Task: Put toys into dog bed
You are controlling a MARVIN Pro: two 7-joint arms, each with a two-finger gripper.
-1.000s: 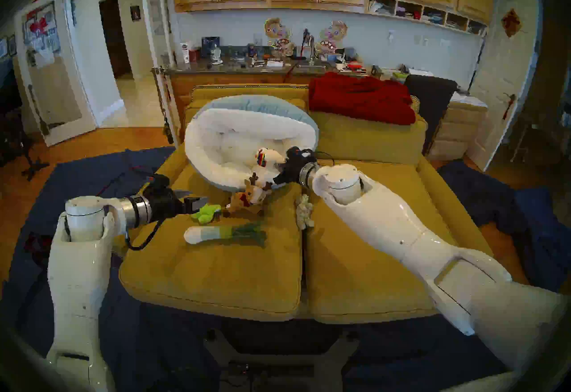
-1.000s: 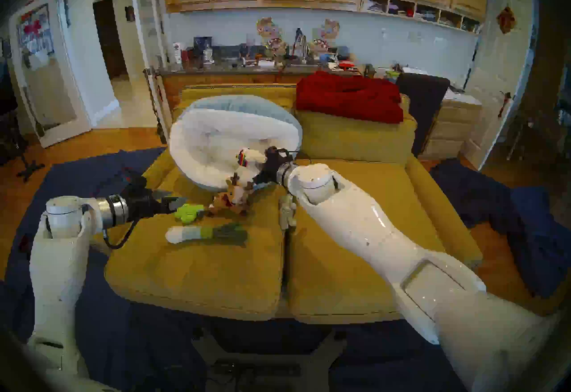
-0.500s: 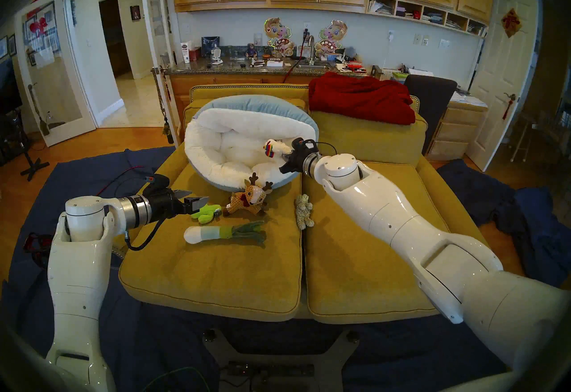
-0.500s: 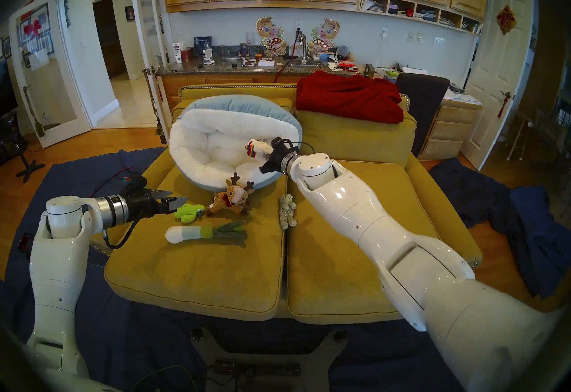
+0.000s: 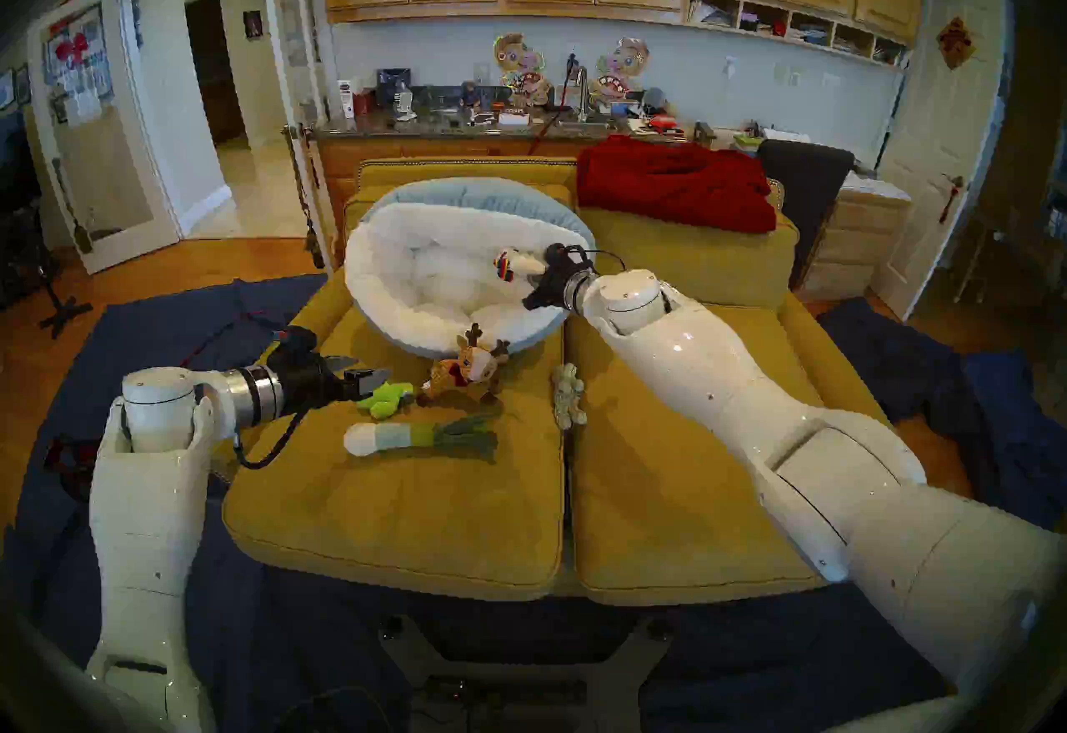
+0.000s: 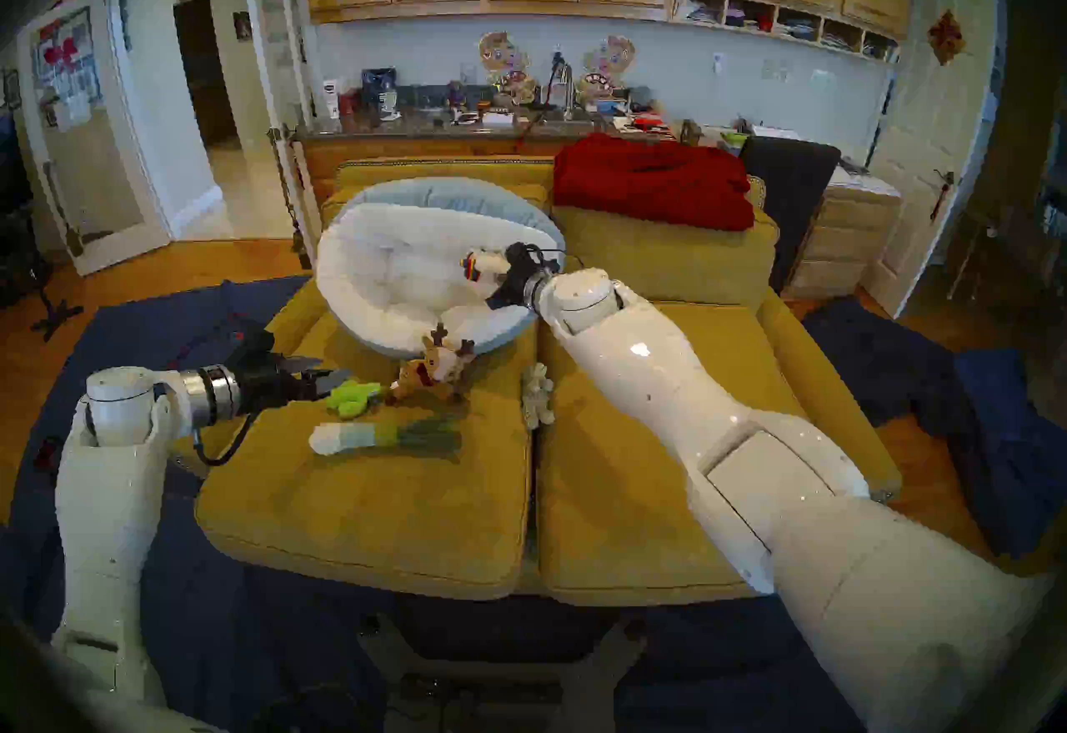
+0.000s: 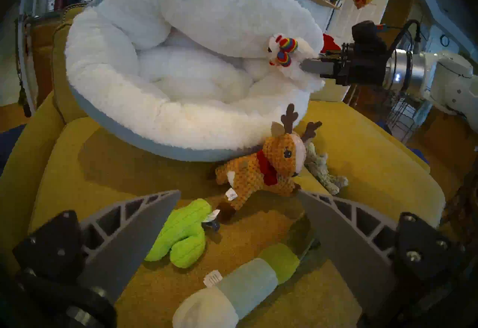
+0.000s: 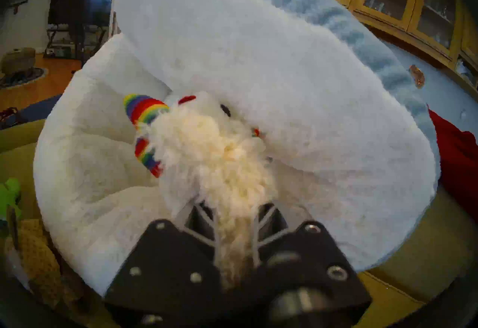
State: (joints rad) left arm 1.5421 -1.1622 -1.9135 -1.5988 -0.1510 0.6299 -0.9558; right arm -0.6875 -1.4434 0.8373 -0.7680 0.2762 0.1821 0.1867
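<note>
On the front of the left seat cushion of the yellow sofa (image 5: 404, 512) lies the white-green leek (image 5: 418, 436), on its side, with the white end to the view's left. Just behind it the lime-green cactus (image 5: 385, 398) lies flat on the same cushion. The left gripper (image 5: 369, 375) hangs just above the cactus with its two fingers spread wide and nothing between them; in the left wrist view the cactus (image 7: 182, 234) and the leek (image 7: 243, 291) show between the two grey fingers (image 7: 134, 231). To the right of the cactus is the brown reindeer (image 5: 465, 373), and its antlers reach up against the front rim of the dog bed (image 5: 404, 275). Near the gap between the two seat cushions lies the grey-beige plush (image 5: 569, 395), apart from the reindeer. The dog bed stands on the back part of the left cushion and leans against the sofa's backrest, so the white inside faces the robot and the light blue outside shows along the top. The right gripper (image 5: 534, 281) is over the right rim of the bed and is clamped on the white fluffy toy (image 5: 519, 265), which has rainbow parts. In the right wrist view the toy's fur (image 8: 207, 154) is squeezed between the fingers, and its head points into the bed's hollow. It seems to be held above the bed's white lining, but whether it touches the rim I cannot tell. Farther back a red blanket (image 5: 675, 183) lies over the top of the right back cushion.
</note>
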